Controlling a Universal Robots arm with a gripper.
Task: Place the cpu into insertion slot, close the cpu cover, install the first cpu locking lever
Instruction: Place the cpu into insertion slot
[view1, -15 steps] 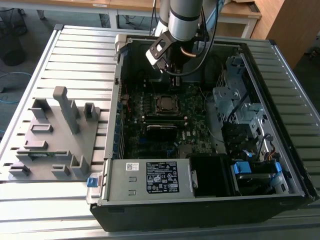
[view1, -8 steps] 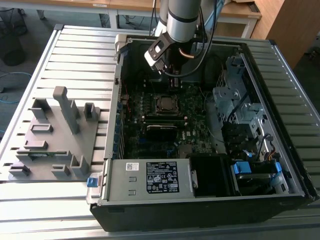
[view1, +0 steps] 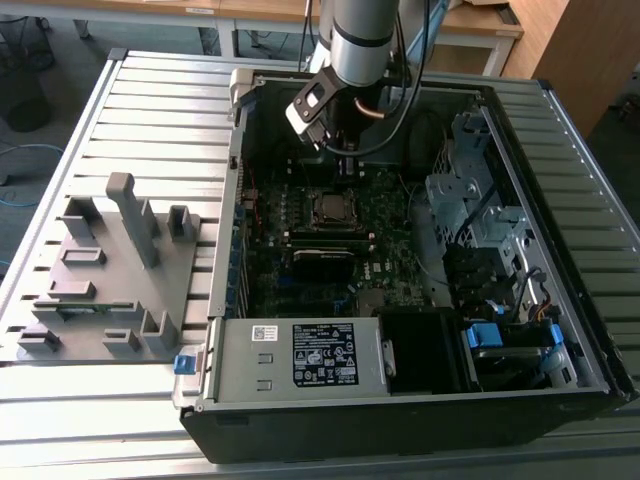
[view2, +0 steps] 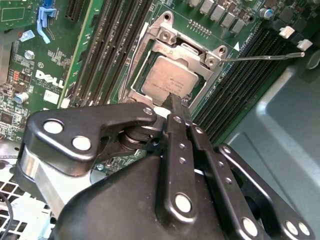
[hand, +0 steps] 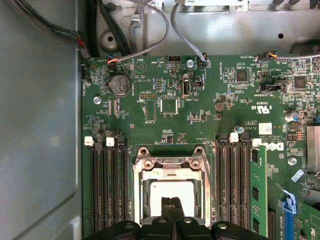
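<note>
Your black metal pincer has its two fingers pressed tight together, and nothing can be seen between them. In both wrist views its tips sit right over one edge of the small flat square chip with the dull silver-grey top; you cannot tell if they touch it. The chip lies flat inside the square socket with the silvery metal rim. The thin silvery metal cover with the square window lies down flat around the chip. In the second wrist view a thin silver wire rod reaches out from a corner of the socket, over the long black slots. All of this sits on the green board. In the exterior view the pincer hangs over the socket inside the open dark computer case, and a grey tray of blocks lies on the exterior view's left, well apart.
</note>
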